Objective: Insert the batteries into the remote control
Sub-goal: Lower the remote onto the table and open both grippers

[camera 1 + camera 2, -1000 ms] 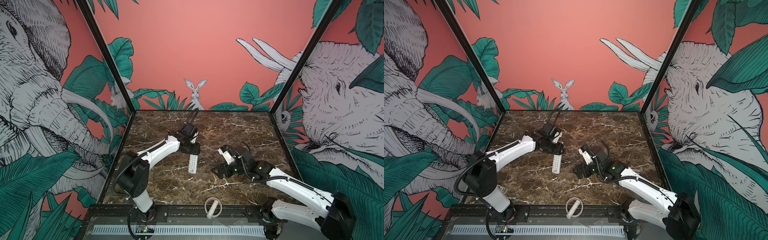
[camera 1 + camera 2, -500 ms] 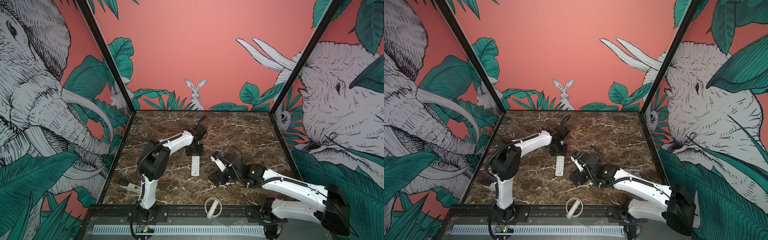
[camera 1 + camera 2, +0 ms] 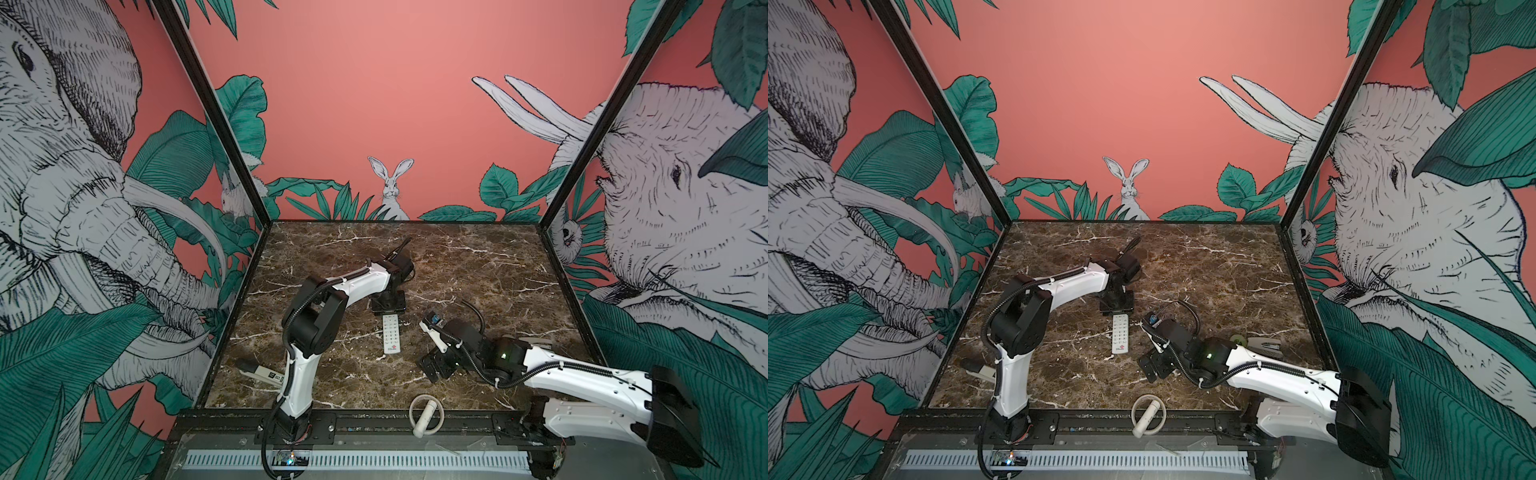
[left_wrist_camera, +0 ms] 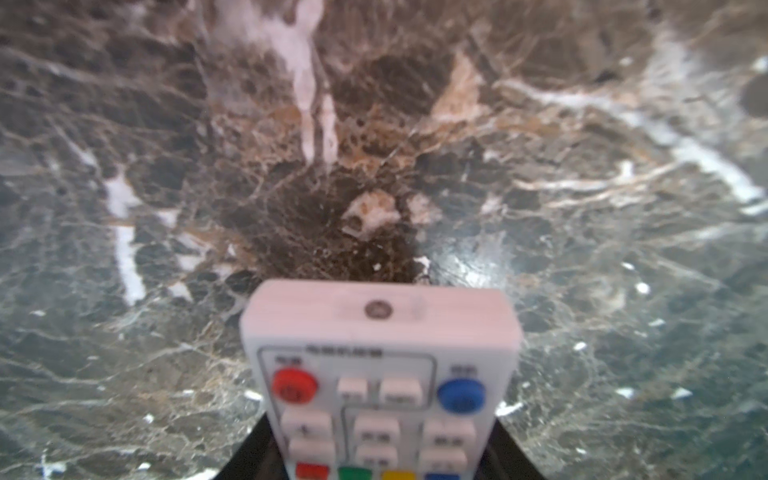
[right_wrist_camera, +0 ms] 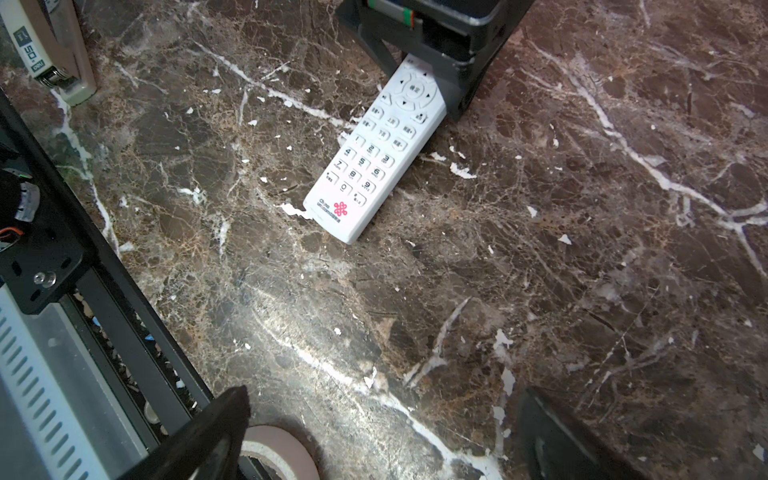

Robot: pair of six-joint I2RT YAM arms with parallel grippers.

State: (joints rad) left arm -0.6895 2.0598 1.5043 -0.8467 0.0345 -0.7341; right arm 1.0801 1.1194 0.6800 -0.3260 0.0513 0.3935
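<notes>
The white remote control (image 3: 391, 335) (image 3: 1120, 335) lies button side up on the marble table, its red-logo end toward the front. My left gripper (image 3: 388, 306) (image 3: 1117, 306) is shut on its far end. In the left wrist view the remote control (image 4: 380, 353) sits between the black fingers (image 4: 249, 457) of my left gripper (image 4: 378, 461). The right wrist view shows the remote control (image 5: 374, 158) running into the left gripper (image 5: 436, 41). My right gripper (image 3: 436, 365) (image 3: 1154, 365) (image 5: 382, 399) hovers open over bare marble, to the right of the remote. The batteries are out of view.
A white cylinder with a ring (image 3: 424, 415) (image 3: 1148, 415) (image 5: 274, 449) rests on the black front rail. A stapler (image 3: 262, 374) (image 3: 980, 370) (image 5: 50, 50) lies at the front left. Another stapler (image 3: 1264, 345) and a small green roll (image 3: 1237, 338) sit behind the right arm.
The left arm's elbow swung right and forward, and its gripper shifted slightly toward the front with the remote. The right gripper moved toward the front edge and opened wider.
</notes>
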